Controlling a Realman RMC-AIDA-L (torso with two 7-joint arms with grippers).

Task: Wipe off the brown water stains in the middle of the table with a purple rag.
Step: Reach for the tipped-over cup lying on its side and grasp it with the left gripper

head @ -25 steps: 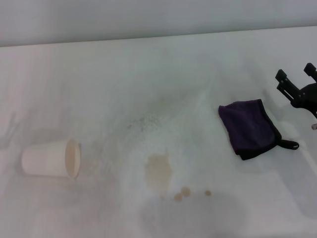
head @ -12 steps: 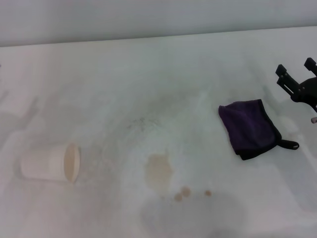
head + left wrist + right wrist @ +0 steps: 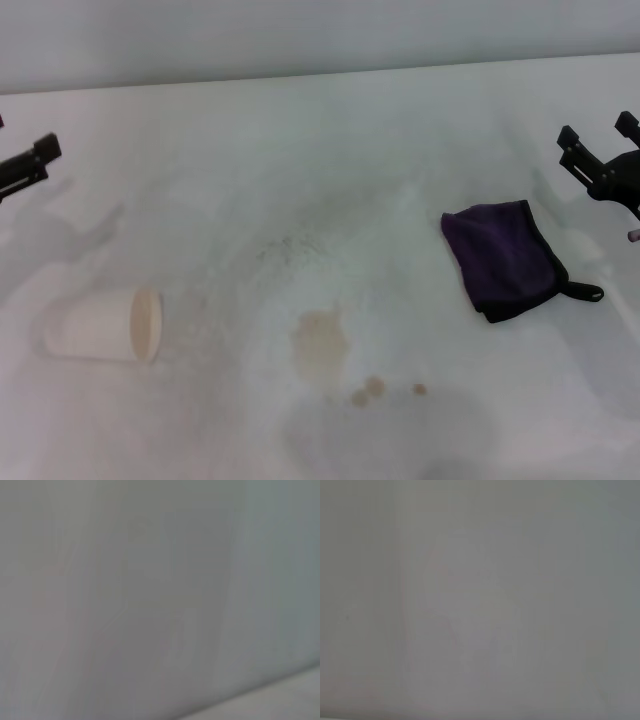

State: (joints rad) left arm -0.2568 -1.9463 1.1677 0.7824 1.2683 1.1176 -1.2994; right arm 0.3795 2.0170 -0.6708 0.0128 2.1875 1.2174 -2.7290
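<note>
The brown water stains (image 3: 320, 343) are a pale tan blotch with three small darker droplets (image 3: 375, 386) just in front of it, in the middle of the white table (image 3: 300, 150). The purple rag (image 3: 503, 257) lies folded flat to the right of the stains, its black loop (image 3: 588, 292) pointing to the right. My right gripper (image 3: 598, 137) is open and empty above the table, just beyond the rag's far right corner and apart from it. My left gripper (image 3: 28, 162) shows only partly at the left edge, far from the stains. Both wrist views show only a plain pale surface.
A white paper cup (image 3: 103, 326) lies on its side at the front left, its mouth facing right. Sparse dark speckles (image 3: 290, 248) dot the table behind the stains. A grey wall (image 3: 300, 35) runs along the table's far edge.
My left gripper has come into view at the left edge. My right gripper has shifted slightly toward the wall. The rag and stains have not moved.
</note>
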